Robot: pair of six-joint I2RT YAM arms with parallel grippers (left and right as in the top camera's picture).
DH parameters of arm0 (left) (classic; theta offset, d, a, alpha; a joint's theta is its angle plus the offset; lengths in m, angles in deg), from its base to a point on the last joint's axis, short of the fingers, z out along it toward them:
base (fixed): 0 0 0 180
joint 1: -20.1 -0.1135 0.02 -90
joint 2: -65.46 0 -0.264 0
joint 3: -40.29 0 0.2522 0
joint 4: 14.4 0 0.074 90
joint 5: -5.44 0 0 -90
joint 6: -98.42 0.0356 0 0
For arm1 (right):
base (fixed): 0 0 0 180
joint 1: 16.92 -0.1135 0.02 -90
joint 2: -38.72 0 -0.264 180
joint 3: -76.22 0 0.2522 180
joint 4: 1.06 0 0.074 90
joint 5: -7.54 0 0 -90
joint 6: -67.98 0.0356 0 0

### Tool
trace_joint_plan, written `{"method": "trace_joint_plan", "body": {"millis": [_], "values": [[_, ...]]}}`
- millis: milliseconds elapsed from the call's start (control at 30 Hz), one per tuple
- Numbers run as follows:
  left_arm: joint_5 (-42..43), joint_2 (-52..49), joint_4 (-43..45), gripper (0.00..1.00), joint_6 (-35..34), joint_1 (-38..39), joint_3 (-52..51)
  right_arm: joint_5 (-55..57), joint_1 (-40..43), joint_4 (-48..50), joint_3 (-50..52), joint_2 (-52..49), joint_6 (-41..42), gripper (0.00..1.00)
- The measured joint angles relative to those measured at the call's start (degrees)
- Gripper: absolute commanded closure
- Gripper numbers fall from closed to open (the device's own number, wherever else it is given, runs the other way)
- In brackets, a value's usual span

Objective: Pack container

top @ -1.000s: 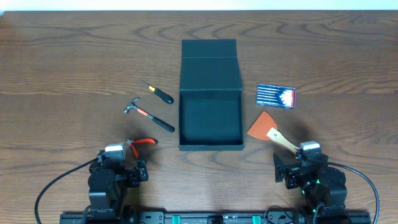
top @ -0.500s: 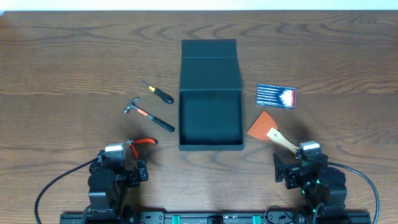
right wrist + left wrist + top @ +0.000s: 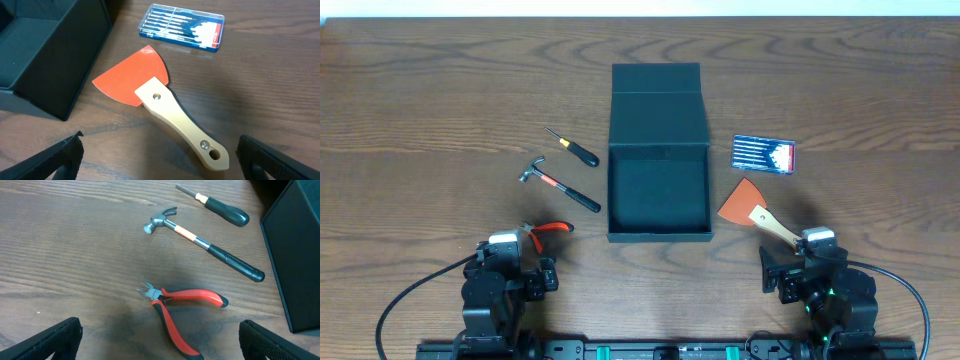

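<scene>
The container (image 3: 658, 190) is a dark teal-black, matte, roughly square box lying open at the middle of the desk (image 3: 420, 90), its hinged flap lid folded back flat on the far side, interior bare

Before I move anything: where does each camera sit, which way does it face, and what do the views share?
Overhead: fixed above the table, looking straight down at the open container and tools; left gripper and right gripper show at the bottom.
Left wrist: low on the left arm, facing forward at pliers, hammer and screwdriver; own fingers in the bottom corners.
Right wrist: low on the right arm, facing forward at scraper and blue pack; fingers likewise.
Shared: the container shows in all three.
</scene>
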Motion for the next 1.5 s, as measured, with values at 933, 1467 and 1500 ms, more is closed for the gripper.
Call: {"method": "trace_joint_plan", "body": {"millis": [933,1467,1500], "values": [[0.00,0.00,0.04,0.01,0.00,0.00,-0.07,-0.20,0.00,-11.80,-35.91,-33.09,0.13,0.01],[0.00,0.00,-0.02,0.01,0.00,0.00,-0.09,-1.97,0.00,-31.80,-60.72,-73.00,-10.49,0.02],[0.00,0.00,0.00,0.01,0.00,0.00,-0.09,-1.90,0.00,-31.52,-60.72,-74.34,-10.67,0.01]]}}
